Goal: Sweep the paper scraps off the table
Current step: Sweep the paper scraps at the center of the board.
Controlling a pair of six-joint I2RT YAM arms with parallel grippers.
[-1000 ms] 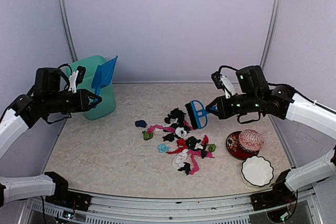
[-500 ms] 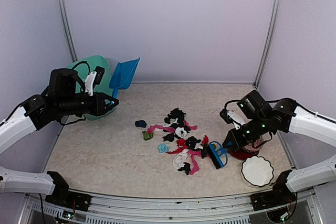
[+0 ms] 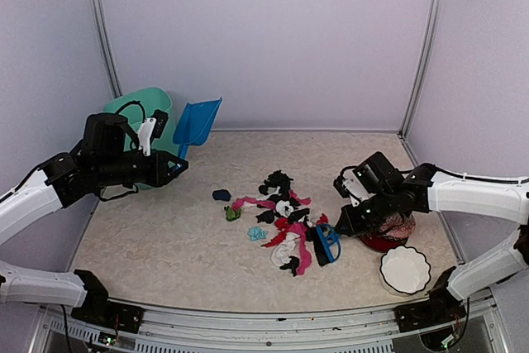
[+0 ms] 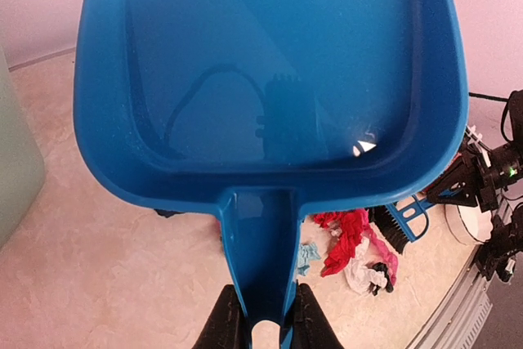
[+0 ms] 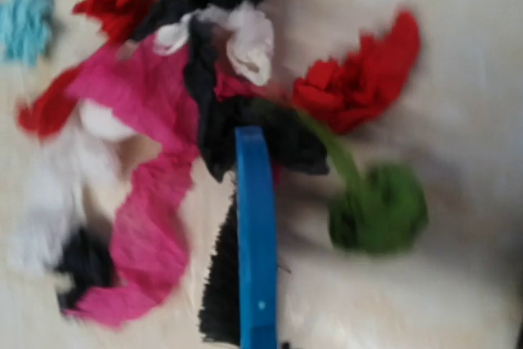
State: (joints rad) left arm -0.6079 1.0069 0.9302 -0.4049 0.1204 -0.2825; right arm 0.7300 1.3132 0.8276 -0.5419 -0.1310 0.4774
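Note:
The paper scraps [image 3: 285,219] lie heaped in the middle of the beige table [image 3: 149,229]; a navy bit [image 3: 221,194], a green bit [image 3: 233,213] and a teal bit [image 3: 257,233] lie at the heap's left. My left gripper [image 3: 175,163] is shut on the handle of the blue dustpan [image 3: 197,121], held in the air at the left; its fingers [image 4: 222,324] clamp the handle under the pan [image 4: 270,79]. My right gripper [image 3: 345,222] holds the blue brush [image 3: 326,244], bristles down at the heap's right edge. In the right wrist view the brush [image 5: 257,234] touches pink [image 5: 147,202], black and green [image 5: 384,210] scraps; the fingers are out of frame.
A teal bin [image 3: 132,109] stands at the back left behind the left arm. A red-patterned bowl [image 3: 374,243] with a ball [image 3: 401,225] and a white scalloped bowl [image 3: 405,269] sit at the right front, close to my right arm. The metal frame [image 3: 273,320] edges the front.
The right gripper carried the brush from behind the heap round to its near right, then pushed left into the scraps. The left gripper moved the dustpan right, away from the bin.

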